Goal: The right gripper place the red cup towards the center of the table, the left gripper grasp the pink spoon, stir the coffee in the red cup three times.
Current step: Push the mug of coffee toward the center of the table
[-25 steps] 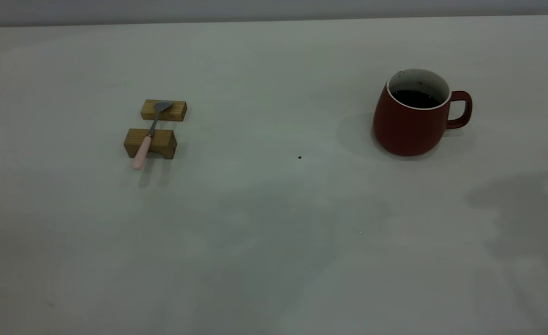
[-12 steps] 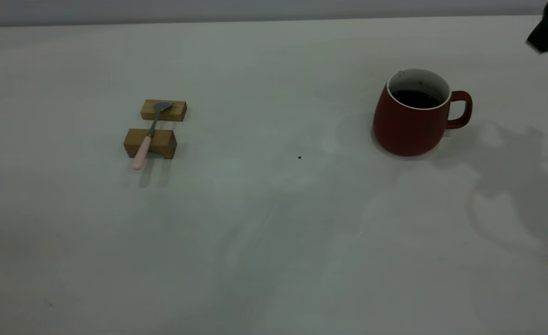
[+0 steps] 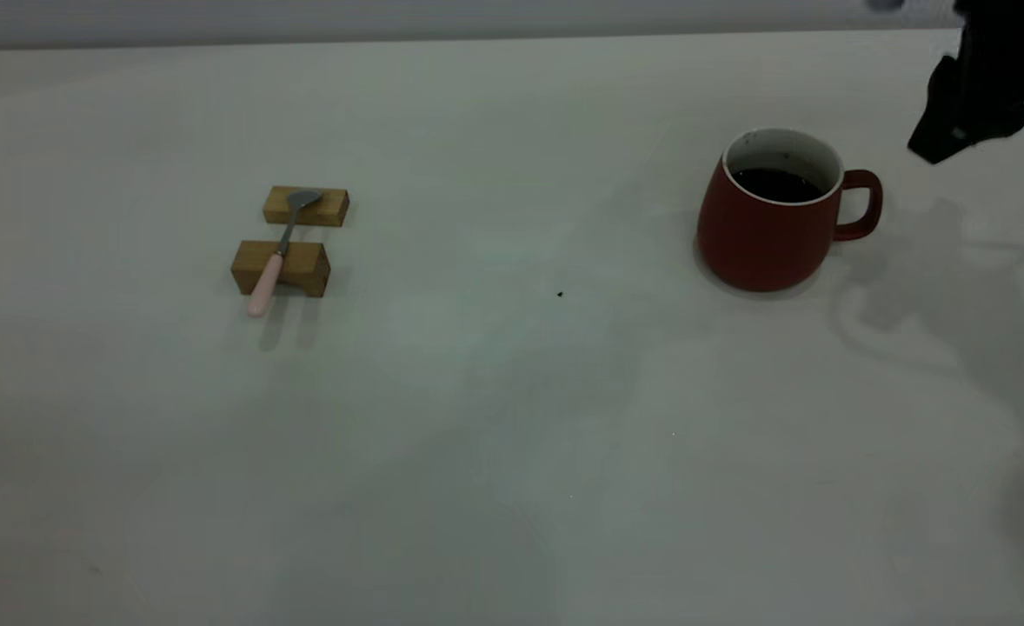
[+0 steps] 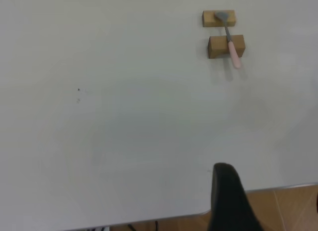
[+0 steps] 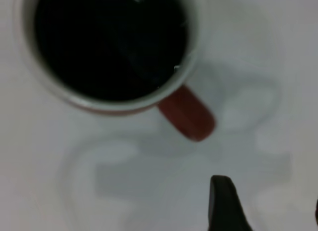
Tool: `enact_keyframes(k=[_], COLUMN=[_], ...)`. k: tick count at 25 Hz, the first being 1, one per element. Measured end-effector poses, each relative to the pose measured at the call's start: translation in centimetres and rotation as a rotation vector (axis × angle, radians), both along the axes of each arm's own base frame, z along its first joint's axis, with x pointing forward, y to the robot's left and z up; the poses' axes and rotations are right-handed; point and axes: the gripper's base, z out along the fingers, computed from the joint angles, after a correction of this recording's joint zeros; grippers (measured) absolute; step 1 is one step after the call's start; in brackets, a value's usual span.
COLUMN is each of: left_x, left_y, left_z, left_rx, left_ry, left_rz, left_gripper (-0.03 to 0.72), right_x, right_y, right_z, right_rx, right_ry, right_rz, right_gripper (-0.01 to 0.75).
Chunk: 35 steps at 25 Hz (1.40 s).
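Stretching across the whole scene, a plain off-white bench (image 3: 495,452) carries everything. Up at its far right corner hangs the black right gripper (image 3: 968,113), raised above the surface and just beyond the handle side of the red cup (image 3: 768,230); that gripper is partly open, though only one dark finger shows in its wrist view. The red cup stands upright toward the right side of the bench, nearer the far edge, handle pointing right, with dark coffee (image 3: 775,184) inside its white interior. Two tan wooden blocks (image 3: 282,268) sit toward the left side, one behind the other. The pink spoon (image 3: 275,261) lies across both blocks, grey bowl on the far block, pink handle overhanging the near one. The left gripper (image 4: 226,201) sits back over the bench edge, well apart from the spoon; it is open. A tiny black speck (image 3: 560,295) marks the middle.
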Motion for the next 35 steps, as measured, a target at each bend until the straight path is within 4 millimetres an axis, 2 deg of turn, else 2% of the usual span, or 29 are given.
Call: enact_keyframes(k=[10,18,23,30,35], left_x=[0.0,0.0,0.0,0.0,0.0], left_y=[0.0,0.0,0.0,0.0,0.0], left_z=[0.0,0.0,0.0,0.0,0.0], left_rx=[0.000,0.000,0.000,0.000,0.000], left_ry=[0.000,0.000,0.000,0.000,0.000], left_rz=[0.000,0.000,0.000,0.000,0.000], left_gripper=[0.492,0.492,0.492,0.492,0.492], right_x=[0.1,0.2,0.4,1.1,1.6], right_y=[0.6,1.0,1.6,5.3,9.3], right_z=[-2.6,-5.1,-5.3,-5.4,-5.5], right_rx=[-0.017,0.012,0.034,0.047,0.072], right_ry=[-0.006,-0.021,-0.040,-0.066,-0.090], right_rz=[0.216,0.254,0.230,0.298,0.358], right_gripper=[0.462,0.462,0.462,0.462,0.462])
